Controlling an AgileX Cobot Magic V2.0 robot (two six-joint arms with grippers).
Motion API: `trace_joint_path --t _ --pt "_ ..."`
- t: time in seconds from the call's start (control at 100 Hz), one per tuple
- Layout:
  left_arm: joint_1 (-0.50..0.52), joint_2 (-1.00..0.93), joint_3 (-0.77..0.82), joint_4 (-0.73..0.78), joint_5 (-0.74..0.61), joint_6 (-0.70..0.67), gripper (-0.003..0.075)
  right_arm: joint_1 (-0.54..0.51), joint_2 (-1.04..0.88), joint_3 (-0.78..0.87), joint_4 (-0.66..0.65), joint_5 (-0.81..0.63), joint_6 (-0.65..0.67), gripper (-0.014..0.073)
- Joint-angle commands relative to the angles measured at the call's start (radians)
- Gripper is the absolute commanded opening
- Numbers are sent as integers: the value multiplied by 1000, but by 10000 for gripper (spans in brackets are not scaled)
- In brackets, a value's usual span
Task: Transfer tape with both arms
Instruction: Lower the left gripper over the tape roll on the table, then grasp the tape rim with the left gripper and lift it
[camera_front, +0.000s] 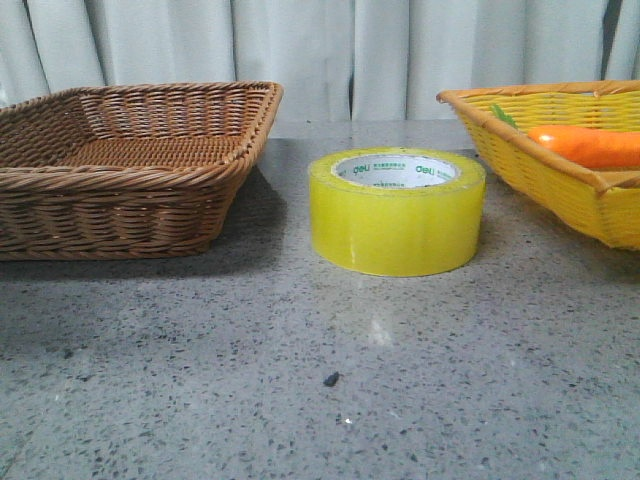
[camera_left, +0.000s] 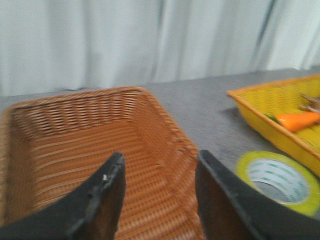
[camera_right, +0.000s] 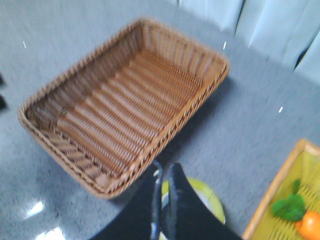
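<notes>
The tape (camera_front: 397, 212), a wide yellow roll with a white core printed in green, lies flat on the grey table between two baskets. No gripper shows in the front view. In the left wrist view my left gripper (camera_left: 160, 155) is open and empty over the brown basket's near corner, with the tape (camera_left: 272, 171) off to one side on the table. My right gripper (camera_right: 165, 166) hangs high above the tape (camera_right: 210, 200), its black fingers pressed almost together with nothing between them. They hide much of the roll.
A brown wicker basket (camera_front: 130, 170) stands empty left of the tape, seen also in the wrist views (camera_left: 150, 95) (camera_right: 125, 100). At the right, a yellow basket (camera_front: 560, 180) (camera_left: 260, 120) holds an orange carrot (camera_front: 585, 145) (camera_left: 297, 120). White curtains hang behind.
</notes>
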Motion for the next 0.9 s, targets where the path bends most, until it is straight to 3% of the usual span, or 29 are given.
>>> trace_joint_path --t 0.0,0.4,0.49,0.63,0.89 --pt "-66 80 -97 5 -50 -1 303 -2 -80 -17 -32 -92 -10 -74" --pt "-360 533 -439 76 109 15 307 -2 -381 295 -74 -302 -10 -74" --pt "-401 631 -509 76 158 109 365 -2 -434 352 -74 -308 -10 -74" --pt "-429 743 -591 76 220 117 487 -2 -500 409 -74 -308 -10 -74" --pt "-429 893 -683 76 270 118 472 -2 -560 426 -74 -296 -7 -74"
